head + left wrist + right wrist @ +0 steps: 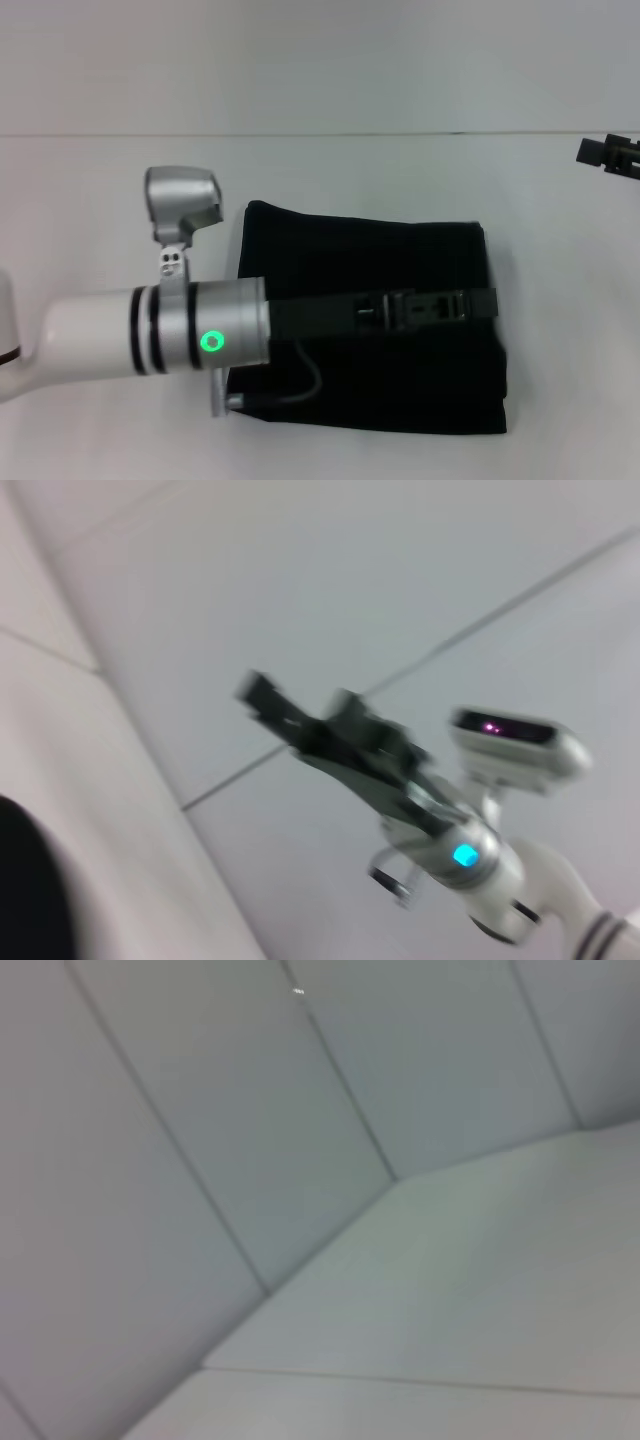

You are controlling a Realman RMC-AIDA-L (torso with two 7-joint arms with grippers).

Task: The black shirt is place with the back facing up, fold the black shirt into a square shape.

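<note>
The black shirt (370,250) lies on the white table (90,200) as a folded, roughly square block in the middle of the head view. My left arm reaches from the left across the shirt's middle. My left gripper (488,301) is high over the shirt, near its right edge. My right gripper (592,151) is raised at the far right, well away from the shirt. It also shows far off in the left wrist view (258,692). A dark corner of the shirt (25,890) shows in that view too. The right wrist view shows only white panels.
The white table surface surrounds the shirt on all sides. A white wall (320,60) rises behind the table's back edge. A thin cable (305,385) hangs from my left wrist over the shirt's left part.
</note>
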